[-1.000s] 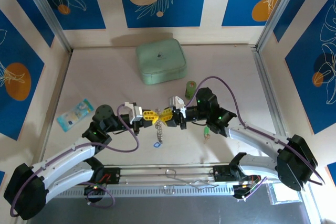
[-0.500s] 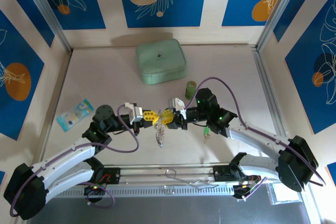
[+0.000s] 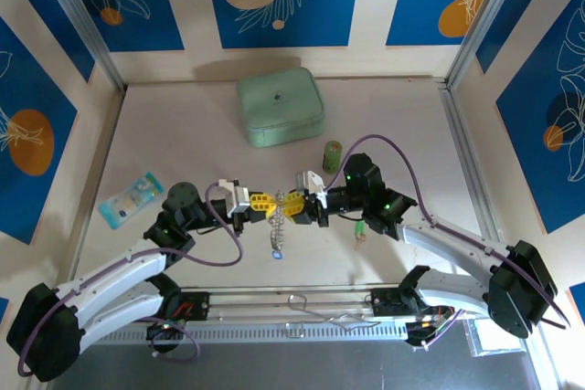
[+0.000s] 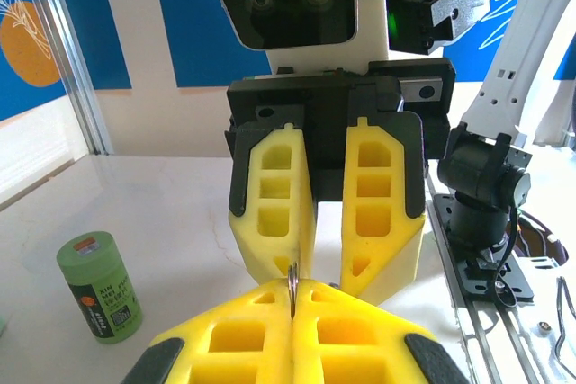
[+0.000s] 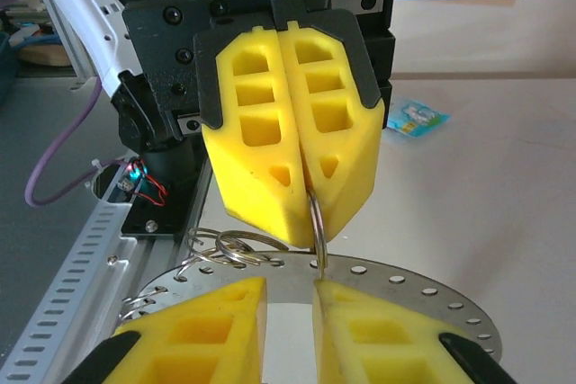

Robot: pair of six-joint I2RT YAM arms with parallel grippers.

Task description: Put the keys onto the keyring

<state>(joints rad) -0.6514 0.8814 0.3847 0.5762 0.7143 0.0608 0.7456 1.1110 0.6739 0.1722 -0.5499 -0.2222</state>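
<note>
Blue panels with orange discs line the walls round a pale table point(image 3: 183, 134). A mint-green case point(image 3: 281, 109) lies at the far side, and a small green cylinder point(image 3: 332, 155) stands upright just near of it to the right. A blue packet point(image 3: 131, 198) lies off to the left.

The two arms meet tip to tip over the middle of the table. The left claw point(image 3: 268, 204) is pressed fully together, pinching the thin wire of the keyring point(image 5: 317, 222) between its yellow pads. From the pinch a silvery, chain-like strand hangs down toward the table, with what looks like the blue key point(image 3: 275, 252) at its lower end.

The right claw point(image 3: 283, 206) faces it with a narrow gap between its fingers. The ring's wire runs down into that gap, but I can't see the claw gripping anything.

The green key point(image 3: 360, 231) lies on the table under the right arm, well apart from the ring.
</note>
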